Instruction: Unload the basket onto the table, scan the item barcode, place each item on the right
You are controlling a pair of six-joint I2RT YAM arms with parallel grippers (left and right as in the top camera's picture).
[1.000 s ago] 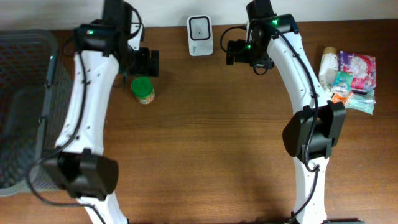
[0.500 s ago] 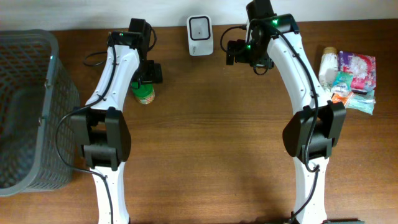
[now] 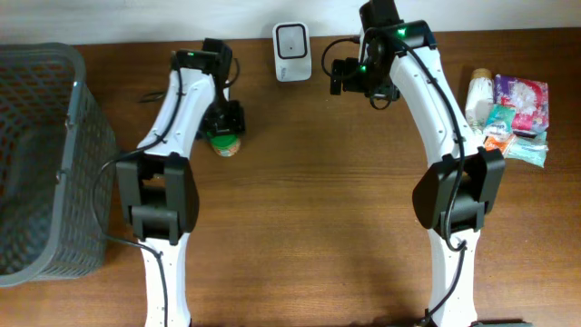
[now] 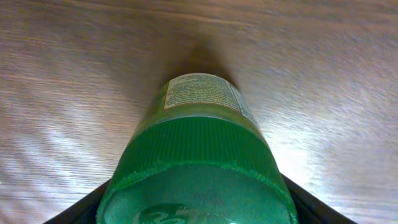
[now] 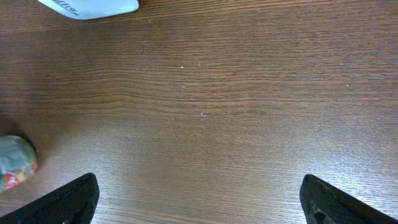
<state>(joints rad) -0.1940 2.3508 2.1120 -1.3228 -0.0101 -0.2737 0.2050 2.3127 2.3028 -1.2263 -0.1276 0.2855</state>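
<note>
Two left gripper [image 3: 224, 125] fingers [image 4: 311, 211] flank green-lidded jar [image 4: 199, 149], perhaps touching

Overhead straight down on the whole table [image 3: 309, 227]; wrist views close, downward (left's jar [image 4: 199, 155] also overhead).

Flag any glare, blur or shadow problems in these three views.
Left wrist: the green-lidded jar crowds the lens, its lid soft, label unreadable; glare on the table right of it, shadow behind. Right wrist: sharp wood grain; white scanner cropped at top. Overhead: even light, no glare.
</note>
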